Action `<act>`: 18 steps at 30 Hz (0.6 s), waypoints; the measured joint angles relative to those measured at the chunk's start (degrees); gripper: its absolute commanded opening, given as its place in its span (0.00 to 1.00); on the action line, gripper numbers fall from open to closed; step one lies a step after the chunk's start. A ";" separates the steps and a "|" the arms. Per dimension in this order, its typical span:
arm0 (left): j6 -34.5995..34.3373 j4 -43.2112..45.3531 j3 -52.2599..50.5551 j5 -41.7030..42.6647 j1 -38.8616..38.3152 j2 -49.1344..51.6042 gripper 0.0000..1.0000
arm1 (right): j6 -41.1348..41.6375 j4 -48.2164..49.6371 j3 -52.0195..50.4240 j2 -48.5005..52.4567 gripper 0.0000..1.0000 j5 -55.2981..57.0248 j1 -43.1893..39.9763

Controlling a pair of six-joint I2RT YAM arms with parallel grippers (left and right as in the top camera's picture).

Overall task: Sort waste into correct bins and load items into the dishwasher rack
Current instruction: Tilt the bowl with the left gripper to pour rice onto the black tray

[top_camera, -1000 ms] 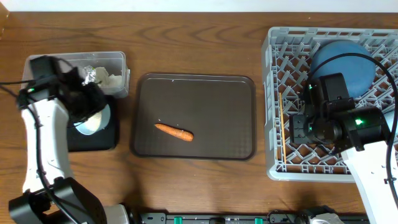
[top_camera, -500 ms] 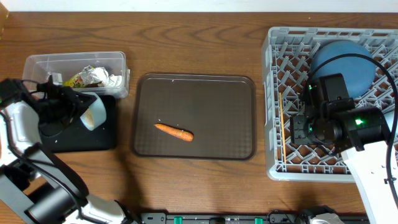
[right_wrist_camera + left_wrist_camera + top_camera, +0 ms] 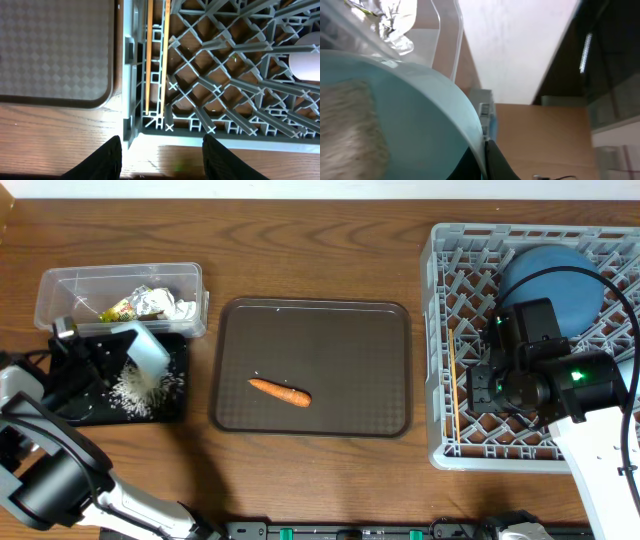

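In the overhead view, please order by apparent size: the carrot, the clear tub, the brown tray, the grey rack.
1. grey rack (its right side is cut off)
2. brown tray
3. clear tub
4. carrot

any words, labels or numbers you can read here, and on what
No text can be read in any view.
wrapper in the tub: may carry print, but too small and blurred to read.
rack, tray, bowl: no marks show.
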 measured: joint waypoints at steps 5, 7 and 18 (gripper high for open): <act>0.07 -0.42 -0.07 1.97 0.83 0.59 0.06 | 0.00 -0.11 0.00 0.00 0.50 0.00 0.00; 0.07 -0.42 -0.07 2.16 0.83 0.59 0.06 | 0.00 -0.13 0.00 0.00 0.50 0.00 0.00; -5.22 2.91 -0.15 0.87 1.44 0.59 0.06 | 0.00 -0.13 0.00 0.00 0.50 0.00 0.00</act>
